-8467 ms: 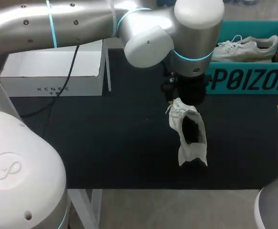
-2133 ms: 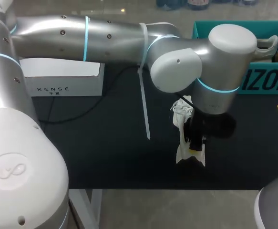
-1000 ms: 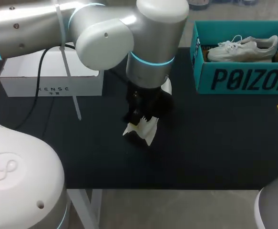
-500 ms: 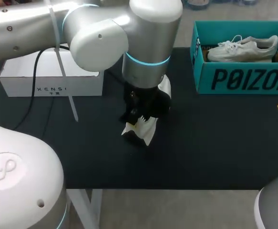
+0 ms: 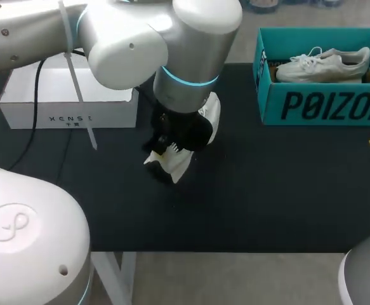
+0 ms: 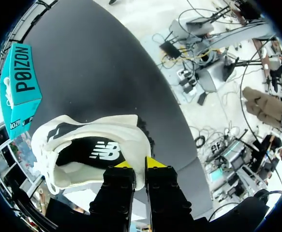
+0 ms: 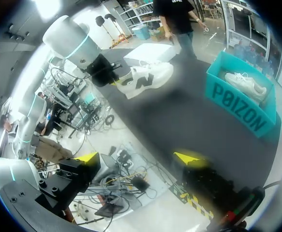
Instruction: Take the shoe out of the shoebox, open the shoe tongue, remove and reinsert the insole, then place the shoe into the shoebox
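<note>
A white sneaker (image 5: 209, 114) with a dark inside hangs just above the black table (image 5: 286, 190), near its middle. My left gripper (image 5: 169, 150) is shut on it. In the left wrist view the yellow tips of that gripper (image 6: 140, 164) pinch the heel collar of the sneaker (image 6: 107, 124), one finger inside and one outside. The teal shoebox (image 5: 324, 105) stands at the back right and holds a second white sneaker (image 5: 324, 63). My right gripper (image 7: 137, 157) hangs open and empty off the table's right side, far from the sneaker (image 7: 145, 77).
A white closed box (image 5: 70, 95) sits at the back left of the table. A cable from my left arm droops over the table beside it. The teal shoebox (image 6: 22, 82) lies beyond the sneaker's toe in the left wrist view.
My left arm has carried the sneaker leftward and slightly toward the table's back, still gripped at the heel. The right gripper has stayed open.
</note>
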### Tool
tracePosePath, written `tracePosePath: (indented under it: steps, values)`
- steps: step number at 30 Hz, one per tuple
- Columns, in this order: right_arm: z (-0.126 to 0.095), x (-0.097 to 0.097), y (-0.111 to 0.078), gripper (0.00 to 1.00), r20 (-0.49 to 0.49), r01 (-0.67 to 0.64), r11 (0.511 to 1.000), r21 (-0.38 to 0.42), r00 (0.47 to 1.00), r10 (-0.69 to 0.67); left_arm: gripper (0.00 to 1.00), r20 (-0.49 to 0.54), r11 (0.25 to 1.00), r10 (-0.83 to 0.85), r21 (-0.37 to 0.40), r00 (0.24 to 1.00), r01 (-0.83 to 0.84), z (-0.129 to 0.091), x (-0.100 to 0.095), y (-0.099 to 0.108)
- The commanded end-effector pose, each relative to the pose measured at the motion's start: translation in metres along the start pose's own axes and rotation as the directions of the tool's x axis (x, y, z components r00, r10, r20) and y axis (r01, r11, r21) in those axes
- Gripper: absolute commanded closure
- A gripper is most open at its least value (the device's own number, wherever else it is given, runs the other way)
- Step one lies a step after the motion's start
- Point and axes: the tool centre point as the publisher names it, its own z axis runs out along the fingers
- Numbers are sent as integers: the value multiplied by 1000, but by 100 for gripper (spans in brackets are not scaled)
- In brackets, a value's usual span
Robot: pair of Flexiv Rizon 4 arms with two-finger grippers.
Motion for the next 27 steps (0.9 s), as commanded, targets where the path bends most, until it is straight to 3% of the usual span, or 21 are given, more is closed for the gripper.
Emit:
tracePosePath:
  steps: [1, 9, 16, 27]
  values:
    - [0, -1, 3, 0, -3, -2, 1000, 6, 1000, 2, 100, 79, 999, 52, 12, 995, -53, -15, 22, 39]
    - [0, -1, 3, 0, -3, -2, 1000, 6, 1000, 2, 100, 236, 959, 276, -12, 932, -282, -12, 37, 89]
    - [0, -1, 3, 0, -3, -2, 1000, 6, 1000, 2, 100, 242, 933, 360, -69, 901, -354, 0, 56, 144]
    - [0, -1, 3, 0, -3, -2, 1000, 6, 1000, 2, 100, 242, 933, 360, -69, 901, -354, 0, 56, 144]
